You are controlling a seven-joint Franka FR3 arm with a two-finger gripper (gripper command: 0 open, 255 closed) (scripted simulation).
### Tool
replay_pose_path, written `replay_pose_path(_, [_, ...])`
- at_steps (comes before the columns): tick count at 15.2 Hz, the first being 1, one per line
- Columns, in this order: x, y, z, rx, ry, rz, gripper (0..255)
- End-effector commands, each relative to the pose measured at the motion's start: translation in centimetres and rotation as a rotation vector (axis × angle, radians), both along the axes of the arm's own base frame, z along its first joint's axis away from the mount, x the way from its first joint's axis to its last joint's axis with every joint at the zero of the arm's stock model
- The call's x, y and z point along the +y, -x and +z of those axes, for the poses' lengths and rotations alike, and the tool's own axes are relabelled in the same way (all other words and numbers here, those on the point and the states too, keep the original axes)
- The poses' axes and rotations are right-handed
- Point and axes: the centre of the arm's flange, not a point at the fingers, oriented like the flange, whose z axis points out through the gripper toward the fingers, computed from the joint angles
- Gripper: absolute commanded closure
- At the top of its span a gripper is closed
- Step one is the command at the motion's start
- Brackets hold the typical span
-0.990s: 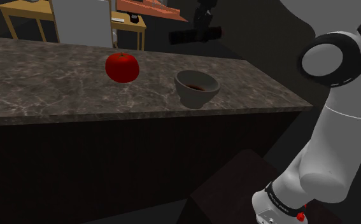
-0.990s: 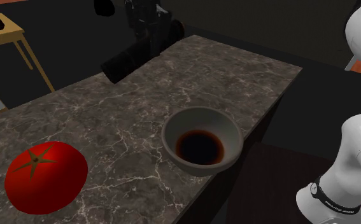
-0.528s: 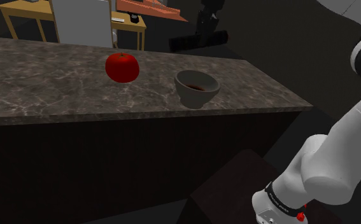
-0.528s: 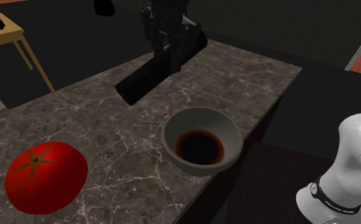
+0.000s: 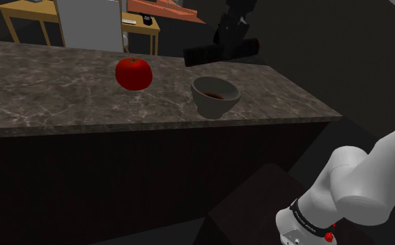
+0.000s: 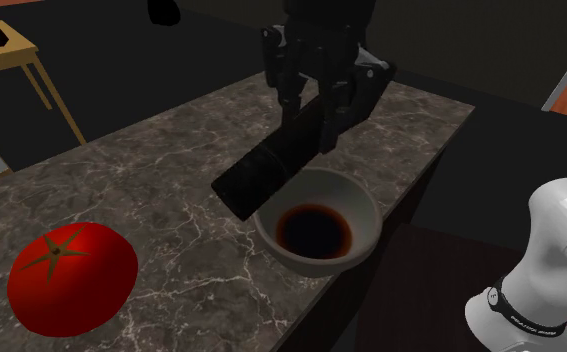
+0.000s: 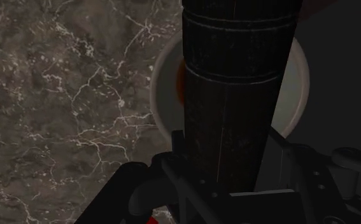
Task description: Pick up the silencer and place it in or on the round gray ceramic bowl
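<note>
Gripper (image 6: 323, 118) clamped on the black silencer (image 6: 269, 168), holding it in the air over the gray bowl (image 6: 368, 215), red tomato (image 6: 71, 277) nearby on the marble counter (image 6: 161, 190).

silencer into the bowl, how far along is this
Done: the black cylindrical silencer is off the dark marbled counter, clasped in the black gripper. In hand: it hangs in the air above the round grey bowl, as the wrist view also shows. Left: lower it into the bowl and let go; the silencer is not in the bowl yet.
</note>
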Motion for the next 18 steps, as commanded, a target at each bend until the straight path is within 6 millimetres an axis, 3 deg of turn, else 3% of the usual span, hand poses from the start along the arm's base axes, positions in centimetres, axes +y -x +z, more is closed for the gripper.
replay_pose_path(1, [1.2,2.2,-0.2,0.000,0.000,-0.001,255])
replay_pose_path(15, [1.2,2.2,-7.8,0.000,0.000,-0.001,255])
replay_pose_path(18, [1.2,2.2,-7.8,0.000,0.000,-0.001,255])
